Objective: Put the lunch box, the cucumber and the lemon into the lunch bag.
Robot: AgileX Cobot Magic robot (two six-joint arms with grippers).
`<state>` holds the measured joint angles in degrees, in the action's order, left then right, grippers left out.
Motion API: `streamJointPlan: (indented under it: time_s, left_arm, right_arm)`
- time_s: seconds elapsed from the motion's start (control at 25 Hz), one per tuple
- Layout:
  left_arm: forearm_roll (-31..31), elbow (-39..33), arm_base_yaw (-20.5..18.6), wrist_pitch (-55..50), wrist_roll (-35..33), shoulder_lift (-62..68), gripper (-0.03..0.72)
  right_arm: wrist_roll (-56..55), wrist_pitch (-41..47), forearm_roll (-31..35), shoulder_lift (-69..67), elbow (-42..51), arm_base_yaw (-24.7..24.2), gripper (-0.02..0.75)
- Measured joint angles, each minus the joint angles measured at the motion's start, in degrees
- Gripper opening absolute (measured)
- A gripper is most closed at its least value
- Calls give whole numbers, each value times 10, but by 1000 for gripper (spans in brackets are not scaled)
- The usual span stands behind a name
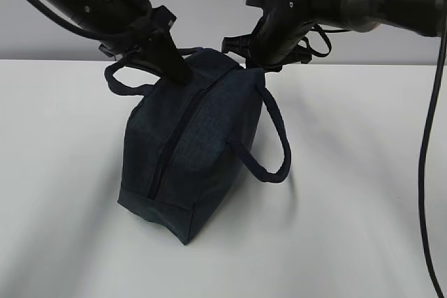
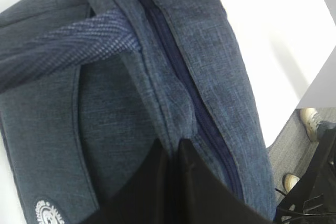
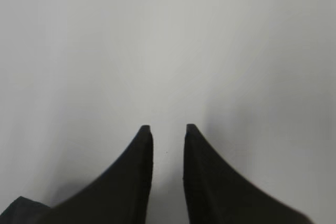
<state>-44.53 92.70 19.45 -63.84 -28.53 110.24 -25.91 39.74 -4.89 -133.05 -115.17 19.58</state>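
The dark navy lunch bag [image 1: 199,144] stands on the white table [image 1: 349,207], one end toward the camera, and its top zipper [image 1: 174,134] looks closed. My left gripper [image 1: 176,71] is shut on a fold of bag fabric beside the zipper; the left wrist view shows the pinch [image 2: 171,142] next to the zipper [image 2: 173,56]. My right gripper [image 1: 260,59] hovers at the bag's far top corner. In the right wrist view it [image 3: 168,127] is open and empty over bare table. The lunch box, cucumber and lemon are out of view.
One loop handle [image 1: 278,146] hangs down the bag's right side and the other [image 1: 127,83] sticks out at the left. A black cable [image 1: 427,172] hangs at the right. The table edge and the floor [image 2: 310,145] show in the left wrist view.
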Motion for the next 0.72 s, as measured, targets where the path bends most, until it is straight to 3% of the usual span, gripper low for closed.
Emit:
streamJointPlan:
  time_s: [0.16,0.28,0.72]
  left_arm:
    - [0,0,0,-4,0,0,-6]
    - [0,0,0,-4,0,-1,-6]
    - [32,0,0,-1,14,-1,-6]
  right_arm:
    - [1,2,-5,0,0,-2,275]
    - [1,13,-5,0,-1,-2,342]
    - [12,140,-31,0,-101,-2,363]
